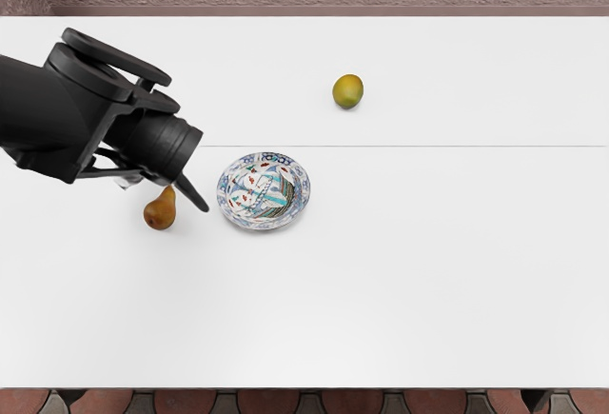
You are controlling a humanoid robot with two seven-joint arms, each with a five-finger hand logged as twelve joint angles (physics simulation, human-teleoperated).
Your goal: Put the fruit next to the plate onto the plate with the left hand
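A brown pear (159, 211) stands on the white table just left of the patterned plate (225, 197), a small gap between them. My left hand (177, 189) hangs over the pear's top at the end of the black arm coming in from the left. The wrist hides most of the hand. One straight finger (192, 195) points down and to the right between pear and plate. I see no finger closed round the pear, and the plate holds nothing. The right arm is out of view.
A green-yellow round fruit (348, 91) lies farther back, to the right of the plate and well away from it. The table's (428, 271) front edge runs along the bottom of the view, with tiled floor below it.
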